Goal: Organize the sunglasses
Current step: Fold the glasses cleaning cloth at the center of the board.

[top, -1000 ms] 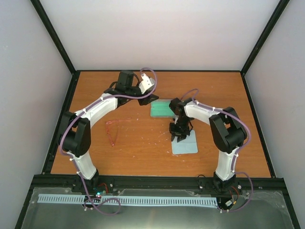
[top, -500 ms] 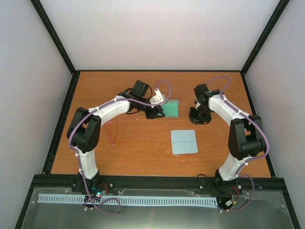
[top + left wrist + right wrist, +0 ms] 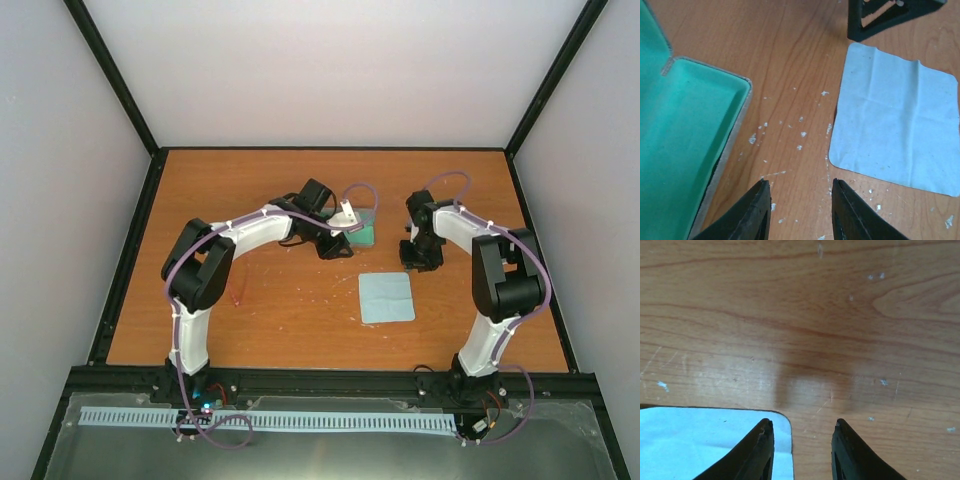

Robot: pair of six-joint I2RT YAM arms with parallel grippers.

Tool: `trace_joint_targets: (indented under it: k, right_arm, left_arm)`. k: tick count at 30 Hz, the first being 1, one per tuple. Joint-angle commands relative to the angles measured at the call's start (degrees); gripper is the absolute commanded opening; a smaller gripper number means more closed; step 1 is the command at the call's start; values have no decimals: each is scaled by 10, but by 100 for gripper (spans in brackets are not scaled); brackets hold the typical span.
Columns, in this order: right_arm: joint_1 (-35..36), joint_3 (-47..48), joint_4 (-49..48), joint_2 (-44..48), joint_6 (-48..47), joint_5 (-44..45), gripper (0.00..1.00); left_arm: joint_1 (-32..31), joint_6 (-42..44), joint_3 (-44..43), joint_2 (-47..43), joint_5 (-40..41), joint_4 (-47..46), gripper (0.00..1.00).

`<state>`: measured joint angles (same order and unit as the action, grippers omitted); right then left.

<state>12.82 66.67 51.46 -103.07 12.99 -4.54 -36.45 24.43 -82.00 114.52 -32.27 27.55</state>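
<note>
sunglasses (image 3: 237,292): left-centre of frame on the surface (image 3: 300,305), beside left arm (image 3: 200,275)
left end effector (image 3: 800,210): spread apart, empty, between case (image 3: 690,150) and cloth (image 3: 895,135)
right end effector (image 3: 802,452): spread apart, empty, at cloth corner

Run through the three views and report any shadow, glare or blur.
Top external: even, soft light, no glare; the sunglasses show only as a faint red line. Left wrist: sharp, with a thin shadow along the left edge of the cloth. Right wrist: a soft shadow with a pale sheen inside it on the table ahead of the right pincer.
</note>
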Motion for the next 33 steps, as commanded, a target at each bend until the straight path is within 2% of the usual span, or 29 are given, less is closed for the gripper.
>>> trace_joint_targets:
  k: [1,19,29,33]
  right_arm:
    - [-4,-12,-11,-15,-24,15,34]
    - [6,-32,-25,-19,0,-23,33]
    - [36,-38,-23,-17,18,-22,33]
    - [45,-47,-23,-30,27,-14,28]
  left_arm:
    - [-3,-19,-33,9,17,6,35]
    - [-3,-13,-31,6,20,4,34]
    - [-4,-9,-11,-7,16,-6,34]
    - [-4,-8,-3,-14,18,-11,34]
